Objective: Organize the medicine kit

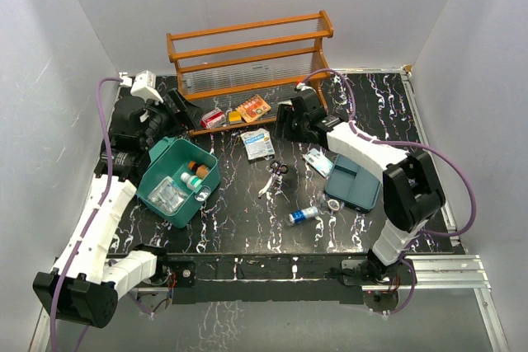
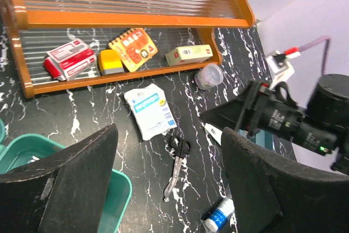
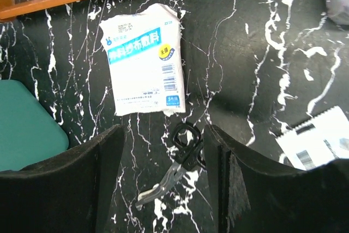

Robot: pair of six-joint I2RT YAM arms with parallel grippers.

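The medicine kit [image 1: 157, 175] is a teal box standing open at the left, with small bottles and clear packets inside; its corner [image 2: 117, 195] shows in the left wrist view. My left gripper [image 1: 178, 111] hovers behind the kit, near the rack. Its jaws are open [image 2: 169, 135] and hold nothing. My right gripper [image 1: 283, 126] hangs above the table's middle, also open [image 3: 163, 132]. Black-handled scissors [image 3: 182, 162] lie on the table below it, the handles close to its right finger [image 3: 262, 184]. A white-and-blue packet [image 3: 144, 66] lies just beyond them.
An orange wooden rack [image 1: 247, 63] stands at the back; its low shelf holds a red-white packet [image 2: 70, 58], a yellow item [image 2: 110, 61], an orange card [image 2: 133, 48] and a small box [image 2: 188, 54]. A blue-grey tray [image 1: 353, 183], a blue-white tube [image 1: 303, 214] and another packet [image 1: 318, 161] lie to the right.
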